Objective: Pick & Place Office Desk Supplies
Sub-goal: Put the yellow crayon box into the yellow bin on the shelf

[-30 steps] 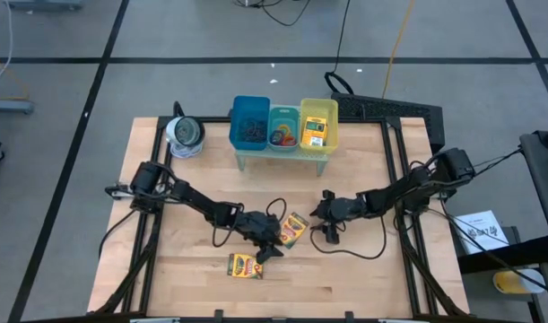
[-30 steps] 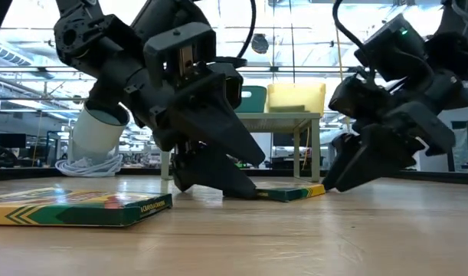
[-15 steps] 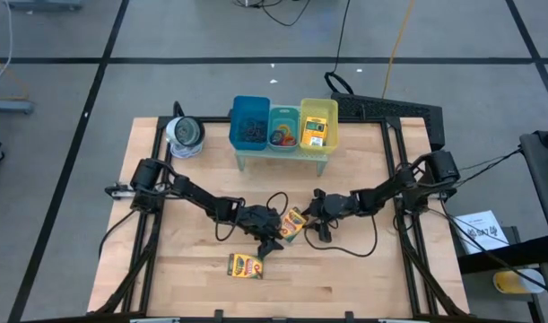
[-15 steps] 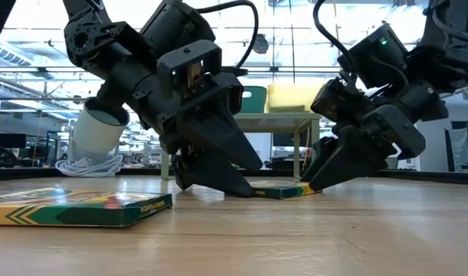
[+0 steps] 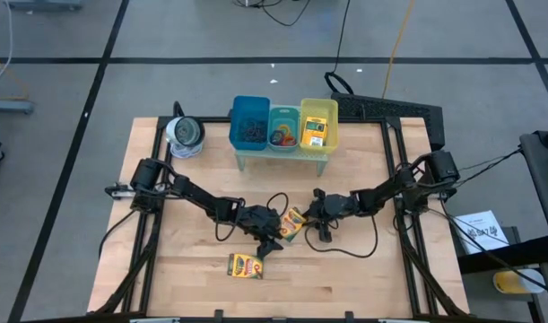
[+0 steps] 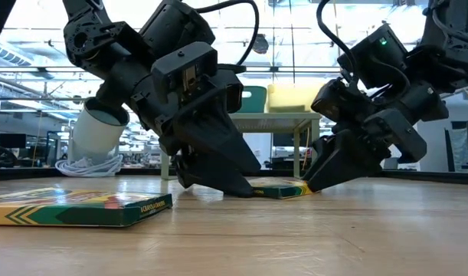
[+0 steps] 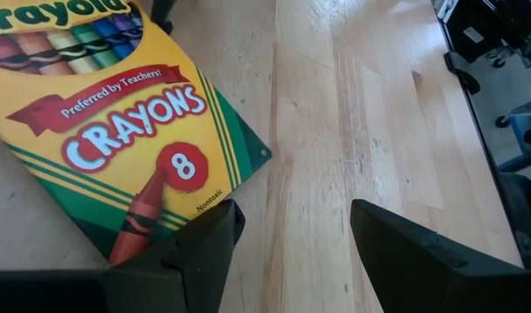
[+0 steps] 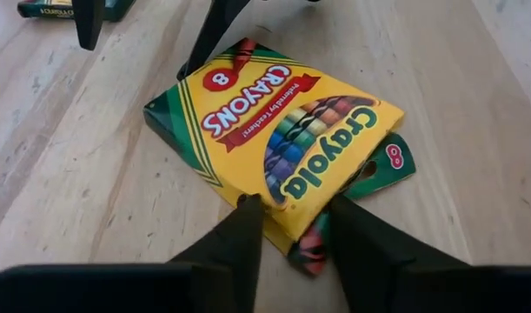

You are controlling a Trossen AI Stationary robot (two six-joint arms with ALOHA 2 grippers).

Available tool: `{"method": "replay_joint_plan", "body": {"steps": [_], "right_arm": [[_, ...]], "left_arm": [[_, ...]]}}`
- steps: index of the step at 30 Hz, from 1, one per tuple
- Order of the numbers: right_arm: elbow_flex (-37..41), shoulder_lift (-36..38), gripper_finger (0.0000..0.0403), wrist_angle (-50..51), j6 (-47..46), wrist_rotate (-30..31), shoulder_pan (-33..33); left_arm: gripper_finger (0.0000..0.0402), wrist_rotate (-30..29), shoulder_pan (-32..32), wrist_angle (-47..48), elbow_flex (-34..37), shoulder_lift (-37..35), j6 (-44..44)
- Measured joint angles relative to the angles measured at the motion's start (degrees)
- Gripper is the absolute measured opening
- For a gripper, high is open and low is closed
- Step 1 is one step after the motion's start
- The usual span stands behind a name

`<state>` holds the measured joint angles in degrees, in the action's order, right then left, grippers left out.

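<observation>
A yellow-and-green crayon box [image 5: 292,224] lies flat in the middle of the table between my two grippers. My right gripper [image 8: 291,213] reaches it from the table's right side and is still closing around the end with the open flap [image 8: 388,163]. My left gripper [image 7: 291,226] stands open at the box's opposite end, its fingertips down by the table [image 6: 245,188]. One left finger [image 7: 191,256] stands at the box's green edge. A second crayon box [image 5: 245,266] lies flat nearer the front edge. My left gripper has one finger right beside the box's corner [image 7: 215,207]; whether it touches, I cannot tell. My right gripper has the box's corner at the flap end [image 8: 287,224] between its two fingers [image 8: 246,217], not yet pinched. The fingers slant down from the table's right side. The box lies on the table.
A rack at the far edge holds a blue bin [image 5: 249,121], a teal bin [image 5: 283,126] with coloured bands, and a yellow bin [image 5: 319,109] with a crayon box inside. A silvery-white roll [image 5: 185,135] stands at the far left. Bare wood lies along the front edge.
My right gripper has moved toward the table's left and down, up to the flap end of the middle crayon box. The box has stayed on the table.
</observation>
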<state>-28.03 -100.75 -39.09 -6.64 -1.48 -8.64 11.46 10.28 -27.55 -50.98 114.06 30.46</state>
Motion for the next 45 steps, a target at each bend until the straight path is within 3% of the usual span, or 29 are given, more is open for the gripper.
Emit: {"method": "replay_joint_plan", "body": {"steps": [8, 16, 45], "right_arm": [[0.02, 0.07, 0.0042, -0.1, 2.56, 0.12, 0.0], [0.03, 1.58, 0.0006, -0.59, 3.47, 0.26, 0.0], [0.13, 34.9, 0.0001, 14.98, 16.69, 4.44, 1.0]], "left_arm": [[0.0243, -0.13, 0.0, 0.0, 0.02, 0.04, -1.88], [0.0243, 2.56, -0.15, -0.68, 0.09, -0.07, -3.24], [0.0244, 5.84, -0.14, -2.21, 0.09, -0.57, -2.67]]}}
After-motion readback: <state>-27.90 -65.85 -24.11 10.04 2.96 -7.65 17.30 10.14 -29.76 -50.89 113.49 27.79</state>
